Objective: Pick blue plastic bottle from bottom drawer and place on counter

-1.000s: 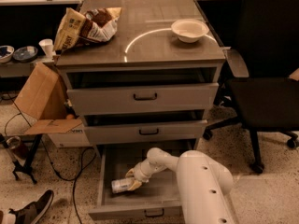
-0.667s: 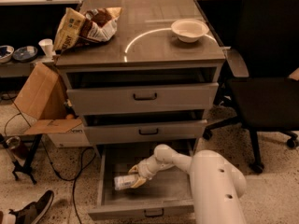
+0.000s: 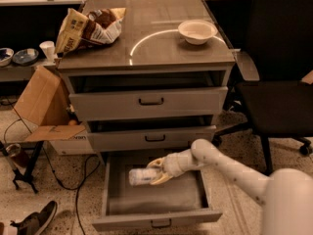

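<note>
The blue plastic bottle [image 3: 140,176] is pale and translucent and lies on its side. It is held over the inside of the open bottom drawer [image 3: 155,218], near its back left. My gripper [image 3: 155,172] reaches into the drawer from the right on a white arm, and its pale fingers are shut on the bottle's right end. The counter [image 3: 161,43] is the glossy grey-brown top of the drawer cabinet, above.
A white bowl [image 3: 197,31] sits at the counter's right. A crumpled chip bag [image 3: 88,28] lies at its left. The two upper drawers are partly open. A black office chair [image 3: 279,82] stands at the right, a cardboard box [image 3: 44,106] and cables at the left.
The arm has shifted right and drawn back slightly. The bottle, held in the gripper, has risen clearly and moved toward the drawer's back.
</note>
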